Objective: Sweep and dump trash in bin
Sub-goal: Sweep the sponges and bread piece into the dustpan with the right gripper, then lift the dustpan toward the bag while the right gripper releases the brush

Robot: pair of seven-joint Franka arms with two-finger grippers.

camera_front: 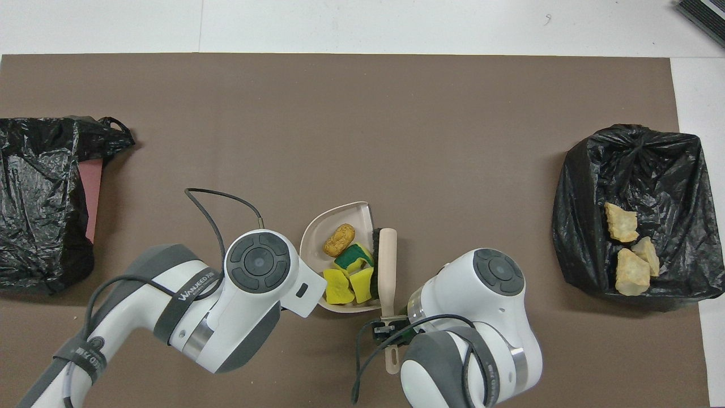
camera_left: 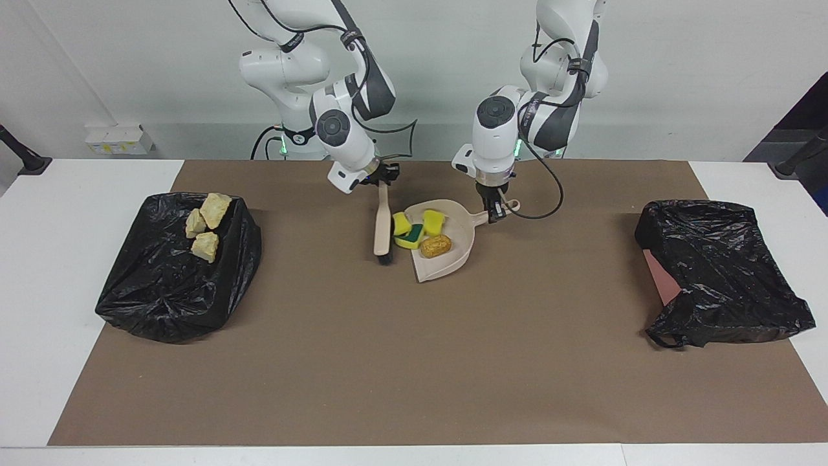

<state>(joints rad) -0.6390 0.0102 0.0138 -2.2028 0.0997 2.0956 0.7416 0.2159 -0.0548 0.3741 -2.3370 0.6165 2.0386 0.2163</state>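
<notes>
My right gripper (camera_left: 383,181) is shut on the handle of the beige brush (camera_left: 382,223), whose bristles rest on the mat against the open lip of the beige dustpan (camera_left: 460,254). My left gripper (camera_left: 495,212) is shut on the dustpan's handle. In the pan lie trash pieces: two yellow sponge pieces (camera_front: 338,286) (camera_front: 362,282), a green-and-yellow sponge (camera_front: 352,258) and a brown bread roll (camera_front: 338,239). Three tan pastries (camera_left: 206,228) lie on top of a black-bagged bin (camera_left: 174,285) at the right arm's end. In the overhead view the left arm hides its gripper.
A second black-bagged bin (camera_left: 721,272), with a pink wall (camera_left: 661,277) showing, sits at the left arm's end. A brown mat (camera_left: 414,362) covers the table. A cable (camera_front: 218,195) loops above the mat beside the left arm.
</notes>
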